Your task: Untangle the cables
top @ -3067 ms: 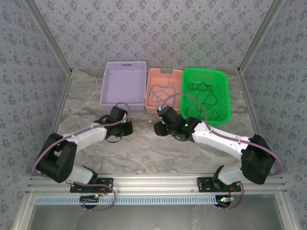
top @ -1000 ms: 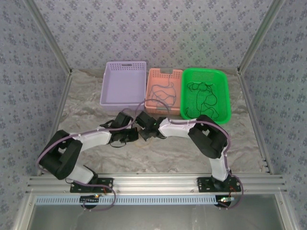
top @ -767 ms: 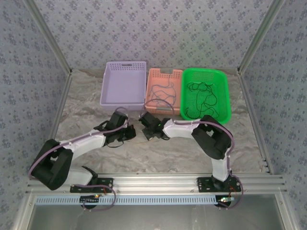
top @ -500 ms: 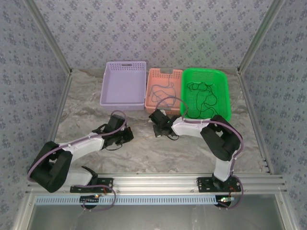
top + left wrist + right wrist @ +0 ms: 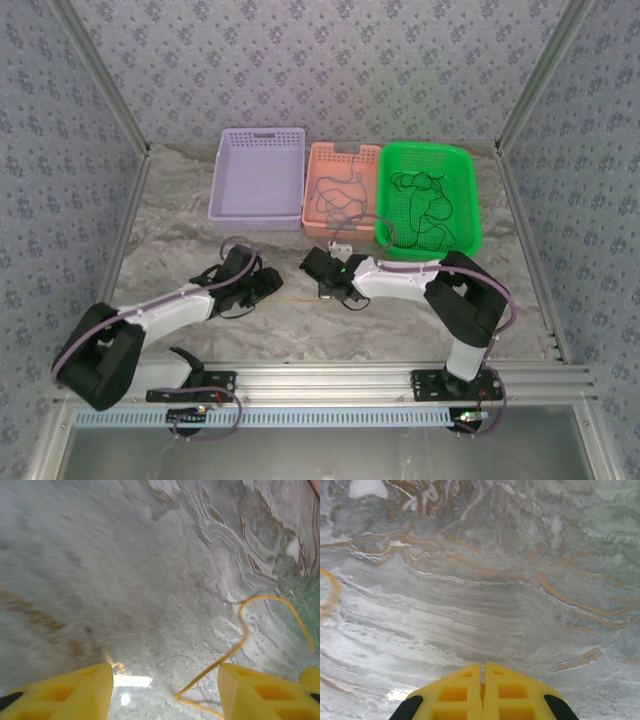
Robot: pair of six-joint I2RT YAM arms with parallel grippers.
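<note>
A thin yellow-orange cable (image 5: 243, 630) lies slack in a squiggle on the marble table, between the fingers of my left gripper (image 5: 165, 672), which stands open above it. My right gripper (image 5: 482, 666) is shut, with an orange sliver of that cable caught in the seam between its pads. More of the cable (image 5: 331, 592) curves on the table off to its left. From above, the left gripper (image 5: 268, 283) and right gripper (image 5: 318, 270) sit low at mid-table, a short way apart. Black cables (image 5: 425, 205) lie bunched in the green basket (image 5: 428, 148).
An orange basket (image 5: 345, 150) with one grey-blue cable (image 5: 335, 192) stands between the green one and a lilac basket (image 5: 258, 135) along the back. A small white piece (image 5: 343, 245) lies just behind the right gripper. Patterned walls close in both sides.
The two grippers met near mid-table, then drew apart. The left gripper was shut and now stands open, pulled back toward the near left. The right gripper closed and shifted right.
</note>
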